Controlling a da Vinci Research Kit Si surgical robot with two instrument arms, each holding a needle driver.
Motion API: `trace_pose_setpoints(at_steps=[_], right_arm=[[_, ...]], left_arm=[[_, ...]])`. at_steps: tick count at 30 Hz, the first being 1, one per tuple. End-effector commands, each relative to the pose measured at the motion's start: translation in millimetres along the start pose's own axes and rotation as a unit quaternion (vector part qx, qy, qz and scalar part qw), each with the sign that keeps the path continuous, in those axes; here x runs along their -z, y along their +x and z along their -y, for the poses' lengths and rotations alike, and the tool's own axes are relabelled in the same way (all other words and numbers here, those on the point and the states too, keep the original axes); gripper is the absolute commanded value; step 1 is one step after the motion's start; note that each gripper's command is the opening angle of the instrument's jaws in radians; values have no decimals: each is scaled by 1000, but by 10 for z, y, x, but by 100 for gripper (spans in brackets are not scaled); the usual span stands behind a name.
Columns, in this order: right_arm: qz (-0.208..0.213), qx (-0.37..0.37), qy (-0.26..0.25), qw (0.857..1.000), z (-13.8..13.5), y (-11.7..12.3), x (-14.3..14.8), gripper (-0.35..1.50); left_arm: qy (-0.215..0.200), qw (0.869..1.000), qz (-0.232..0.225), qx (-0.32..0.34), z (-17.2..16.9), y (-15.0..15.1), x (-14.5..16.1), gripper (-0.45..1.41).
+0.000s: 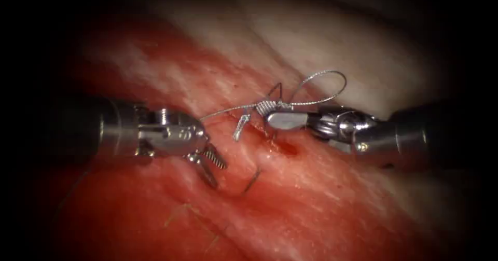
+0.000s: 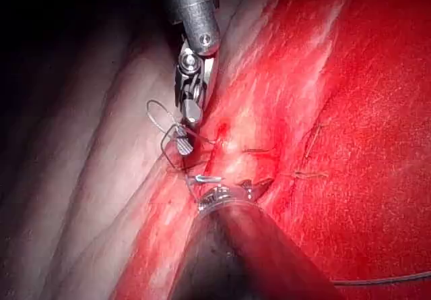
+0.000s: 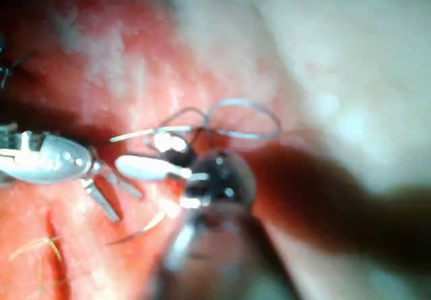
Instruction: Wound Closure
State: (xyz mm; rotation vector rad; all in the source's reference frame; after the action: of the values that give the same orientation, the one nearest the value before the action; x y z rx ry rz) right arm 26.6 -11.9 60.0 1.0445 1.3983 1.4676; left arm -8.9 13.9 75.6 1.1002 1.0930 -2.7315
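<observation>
Your left tool (image 1: 210,162) sits on the left side of the cut (image 1: 251,180), its jaws spread apart and pointing down at the tissue (image 1: 321,209), gripping nothing. Your right tool (image 1: 275,117) comes in from the right with its jaws apart too: one jaw lies flat over the cut, the other stands up above it, and the thread (image 1: 324,87) runs across that upper jaw. From there the thread arcs in a loop over the pale tissue to the right and stretches in a taut line left toward your left tool's wrist. A short bright piece hangs just below that line, between the two tools; you cannot tell whether it is the needle. A dark piece sticks out of the tissue lower down.
</observation>
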Motion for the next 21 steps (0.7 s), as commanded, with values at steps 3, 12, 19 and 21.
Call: trace_pose_setpoints(at_steps=[3, 12, 19, 21], right_arm=[[8, 18, 4, 1000, -1, 6, 10, 135], [15, 34, 8, 999, -7, 18, 28, 133], [21, 36, 11, 999, -11, 26, 44, 131], [21, 35, 10, 999, -11, 28, 50, 131]], left_arm=[[13, 998, -27, -58, 6, 1, -10, 17], [52, 969, -151, -190, 14, 9, -19, 24], [38, 966, -166, -196, 12, 9, -30, 27], [35, 965, -169, -197, 11, 8, -32, 29]])
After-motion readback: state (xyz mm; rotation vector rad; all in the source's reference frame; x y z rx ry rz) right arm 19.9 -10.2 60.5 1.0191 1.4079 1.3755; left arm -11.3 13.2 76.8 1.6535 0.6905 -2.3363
